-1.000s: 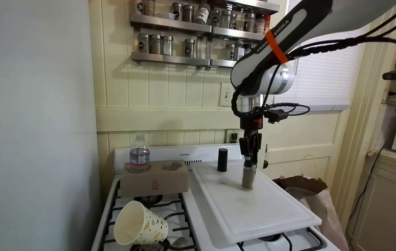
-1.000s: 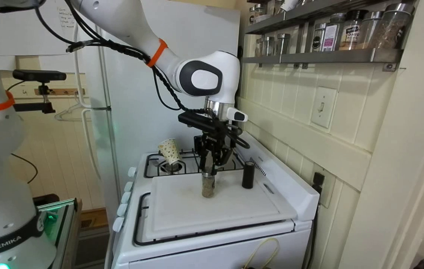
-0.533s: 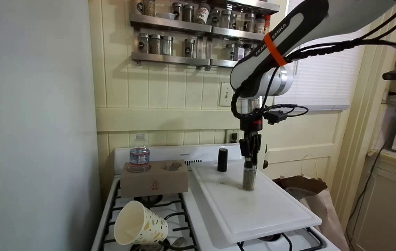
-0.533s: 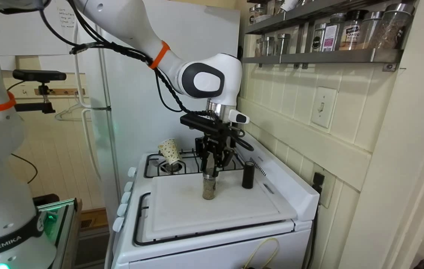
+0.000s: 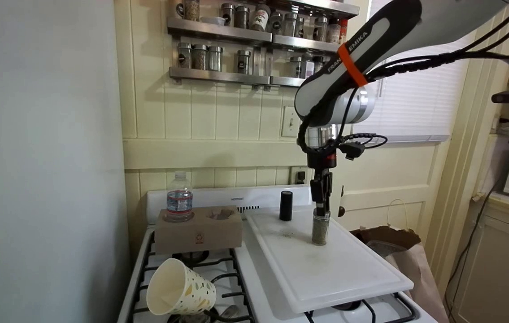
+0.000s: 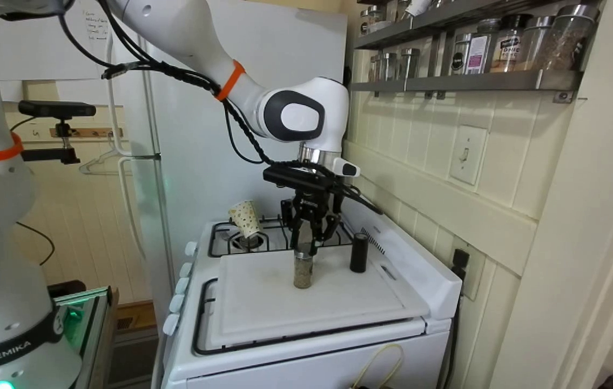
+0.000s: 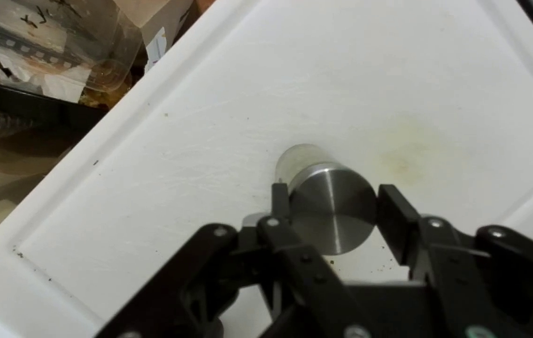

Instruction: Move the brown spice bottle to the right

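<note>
One brown spice bottle (image 5: 319, 231) is upright between the long edges of the cutting board (image 5: 335, 271) in an exterior view, my gripper (image 5: 321, 210) grasping its top. In an exterior view, I locate the black bottle (image 6: 359, 254) near the board's edge beside the stove's back panel (image 6: 414, 268). In the wrist view, I confirm both fingers (image 7: 280, 202) bear against the silver lid (image 7: 333, 211).
</note>
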`<control>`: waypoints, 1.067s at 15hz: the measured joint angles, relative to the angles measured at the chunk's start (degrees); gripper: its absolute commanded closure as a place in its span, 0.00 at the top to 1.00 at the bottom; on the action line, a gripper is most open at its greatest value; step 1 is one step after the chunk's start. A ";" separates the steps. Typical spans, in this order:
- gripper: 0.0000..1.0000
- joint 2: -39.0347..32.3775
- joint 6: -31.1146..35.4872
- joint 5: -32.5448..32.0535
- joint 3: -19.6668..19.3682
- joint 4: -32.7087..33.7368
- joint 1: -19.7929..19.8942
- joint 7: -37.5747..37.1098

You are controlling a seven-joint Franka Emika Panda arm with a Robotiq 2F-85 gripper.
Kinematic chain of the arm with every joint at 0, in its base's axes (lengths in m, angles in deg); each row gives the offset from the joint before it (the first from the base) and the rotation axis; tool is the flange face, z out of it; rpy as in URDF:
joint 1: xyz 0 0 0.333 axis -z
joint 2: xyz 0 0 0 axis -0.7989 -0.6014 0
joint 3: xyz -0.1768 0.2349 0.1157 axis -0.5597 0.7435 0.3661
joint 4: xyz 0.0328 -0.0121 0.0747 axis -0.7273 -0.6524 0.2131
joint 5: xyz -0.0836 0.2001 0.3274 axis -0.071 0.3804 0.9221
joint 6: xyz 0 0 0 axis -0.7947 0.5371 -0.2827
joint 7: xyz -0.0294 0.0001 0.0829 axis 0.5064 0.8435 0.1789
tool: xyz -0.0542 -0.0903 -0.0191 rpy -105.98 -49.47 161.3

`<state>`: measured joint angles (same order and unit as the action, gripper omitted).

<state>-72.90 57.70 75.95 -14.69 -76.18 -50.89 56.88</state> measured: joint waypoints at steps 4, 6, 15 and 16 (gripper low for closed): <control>0.24 -0.01 0.00 -0.97 0.21 0.00 0.00 3.99; 0.24 -0.02 0.00 -1.62 0.37 0.00 -0.01 5.75; 0.24 -0.16 0.09 -6.51 1.57 -0.01 -0.29 15.83; 0.24 -0.18 0.20 -6.75 1.66 -0.01 -0.29 17.34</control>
<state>-73.08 57.90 69.20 -13.04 -76.19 -51.18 74.22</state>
